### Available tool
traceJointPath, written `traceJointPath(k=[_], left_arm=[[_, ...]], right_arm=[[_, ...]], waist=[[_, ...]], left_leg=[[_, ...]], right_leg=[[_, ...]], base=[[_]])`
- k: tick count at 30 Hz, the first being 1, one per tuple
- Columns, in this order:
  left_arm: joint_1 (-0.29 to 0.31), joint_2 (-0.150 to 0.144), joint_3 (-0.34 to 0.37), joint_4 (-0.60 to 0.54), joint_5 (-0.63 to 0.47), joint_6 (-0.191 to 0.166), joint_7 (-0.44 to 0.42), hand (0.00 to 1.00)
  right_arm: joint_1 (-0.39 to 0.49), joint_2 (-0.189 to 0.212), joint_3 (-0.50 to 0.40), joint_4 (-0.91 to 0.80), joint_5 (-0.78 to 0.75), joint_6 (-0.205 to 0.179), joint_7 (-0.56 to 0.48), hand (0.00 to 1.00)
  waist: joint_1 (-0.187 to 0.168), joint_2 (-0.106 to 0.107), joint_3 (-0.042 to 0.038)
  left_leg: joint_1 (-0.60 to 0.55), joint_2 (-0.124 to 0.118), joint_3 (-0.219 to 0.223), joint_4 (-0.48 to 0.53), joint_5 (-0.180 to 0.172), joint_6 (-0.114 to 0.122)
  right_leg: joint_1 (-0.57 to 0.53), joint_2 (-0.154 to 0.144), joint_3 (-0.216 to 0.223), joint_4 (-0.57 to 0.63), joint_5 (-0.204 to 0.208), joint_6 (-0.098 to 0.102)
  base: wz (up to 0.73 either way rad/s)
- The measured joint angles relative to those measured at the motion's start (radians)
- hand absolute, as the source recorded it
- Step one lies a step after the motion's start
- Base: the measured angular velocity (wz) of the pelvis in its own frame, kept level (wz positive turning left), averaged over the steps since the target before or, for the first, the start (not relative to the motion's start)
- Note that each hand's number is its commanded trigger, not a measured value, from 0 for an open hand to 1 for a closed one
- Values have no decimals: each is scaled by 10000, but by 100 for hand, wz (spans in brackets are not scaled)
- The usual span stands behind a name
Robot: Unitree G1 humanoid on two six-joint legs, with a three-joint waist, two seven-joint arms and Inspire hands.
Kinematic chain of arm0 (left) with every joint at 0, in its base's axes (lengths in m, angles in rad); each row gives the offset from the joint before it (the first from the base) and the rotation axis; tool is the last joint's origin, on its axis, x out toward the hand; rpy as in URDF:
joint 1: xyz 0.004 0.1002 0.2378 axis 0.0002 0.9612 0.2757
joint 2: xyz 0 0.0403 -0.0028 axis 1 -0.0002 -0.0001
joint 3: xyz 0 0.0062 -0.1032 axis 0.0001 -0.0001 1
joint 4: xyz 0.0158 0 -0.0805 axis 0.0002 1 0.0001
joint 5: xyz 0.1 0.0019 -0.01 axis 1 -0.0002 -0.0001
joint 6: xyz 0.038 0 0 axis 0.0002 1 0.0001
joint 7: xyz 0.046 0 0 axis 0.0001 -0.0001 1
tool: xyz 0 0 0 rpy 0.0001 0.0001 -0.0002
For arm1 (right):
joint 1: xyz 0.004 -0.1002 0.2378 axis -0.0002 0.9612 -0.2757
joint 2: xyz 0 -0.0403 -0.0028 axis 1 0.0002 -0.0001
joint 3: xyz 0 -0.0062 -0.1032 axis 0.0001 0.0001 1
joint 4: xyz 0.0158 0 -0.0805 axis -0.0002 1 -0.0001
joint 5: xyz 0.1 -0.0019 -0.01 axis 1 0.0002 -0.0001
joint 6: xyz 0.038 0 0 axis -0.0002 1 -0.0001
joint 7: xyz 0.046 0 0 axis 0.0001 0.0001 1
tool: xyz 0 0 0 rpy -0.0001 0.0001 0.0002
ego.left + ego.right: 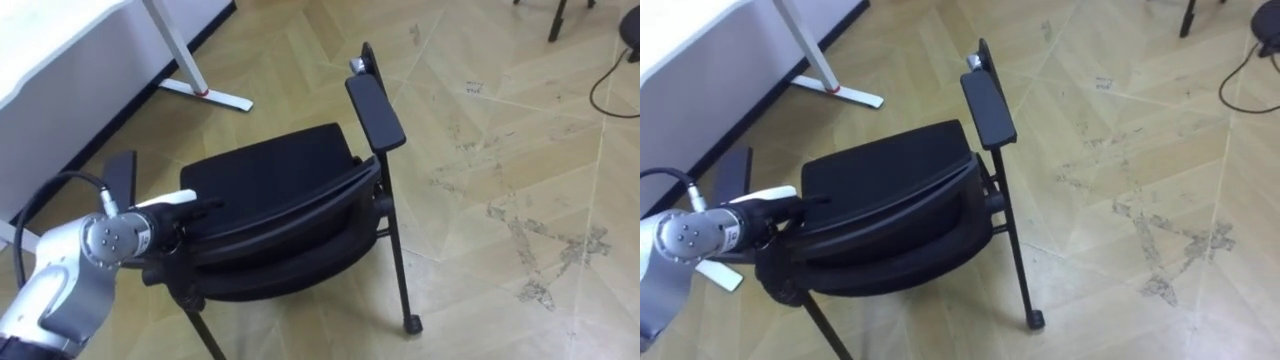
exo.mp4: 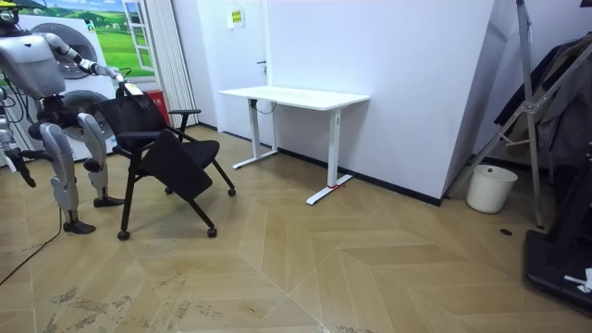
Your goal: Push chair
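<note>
Black chair (image 1: 268,183) stands on the wood floor (image 1: 500,150) close before the robot, near the desk (image 2: 294,95). I see the left hand (image 1: 172,212) at the backrest's (image 2: 128,111) top corner (touching it), but can't tell whether it grips.

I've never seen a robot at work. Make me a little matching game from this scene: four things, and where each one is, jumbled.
1 chair
2 desk
3 bucket
4 left hand

A low by the wall, room view's right
B at the chair's back
C against the wall, beyond the chair
D on the wood floor before the robot

Pairs: 1-D, 2-C, 3-A, 4-B.
</note>
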Motion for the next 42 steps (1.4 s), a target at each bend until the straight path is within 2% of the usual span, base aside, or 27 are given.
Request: traceJointPath(k=[7,8,9,10,12,13,20,22,24,28,38,42], left_arm=[[36,-186,181,368,17,-38,270,0],[53,-189,217,380,19,-48,279,24],[56,-195,247,422,21,-77,305,52],[63,-215,294,460,25,-86,316,56],[74,-214,322,496,29,-95,322,90],[90,-210,334,498,26,-105,322,100],[165,-112,302,491,42,-567,411,100],[251,-128,249,440,53,-810,797,100],[270,-241,244,448,53,-815,1115,100],[337,-273,165,446,55,-872,1487,100],[436,-384,120,498,55,-968,1996,100],[503,-493,115,465,396,-1038,2047,100]], right_arm=[[53,57,-26,-235,17,121,-245,0],[64,69,-26,-242,17,124,-253,0],[80,85,-26,-243,17,136,-291,0],[84,87,-35,-242,10,142,-310,0],[91,116,-101,-242,10,145,-309,0],[91,130,-120,-264,11,164,-312,0],[87,166,-116,-342,66,205,-301,0],[87,184,-114,-340,129,204,-298,0],[84,206,-114,-339,167,205,-296,0],[92,220,-113,-335,203,206,-297,0],[87,218,-119,-371,169,206,-297,0],[80,139,-131,-437,-792,195,-289,0]], waist=[[-12,-95,-52],[-20,-110,-61],[-23,-135,-74],[-28,-155,-85],[-31,-202,-93],[-28,-221,-99],[-25,-238,-94],[-23,-238,-94],[-22,-238,-94],[-25,-236,-96],[-21,-195,-129],[15,-253,-173]], left_leg=[[161,-4,100,-22,0,0],[164,-3,127,-21,0,0],[169,3,175,-19,0,0],[187,2,184,-19,0,0],[239,2,219,-21,0,0],[262,2,245,-21,0,0],[310,2,304,-22,0,0],[299,2,305,-23,0,0],[282,4,305,-23,0,0],[275,6,306,-22,0,0],[245,11,300,-9,0,0],[293,16,286,3,0,0]], right_leg=[[16,1,154,35,-5,8],[0,1,168,33,-7,11],[-13,8,207,35,-7,11],[-14,8,237,38,-7,12],[-2,9,281,61,-8,13],[-1,9,301,89,-14,23],[3,8,328,157,-28,27],[14,8,301,158,-26,28],[12,8,266,164,-21,32],[9,8,256,170,-2,38],[-8,7,240,191,20,37],[49,10,236,180,25,29]], base=[[-6],[-7],[-6],[-6],[-7],[-6],[-1],[4],[6],[1],[0],[0]])
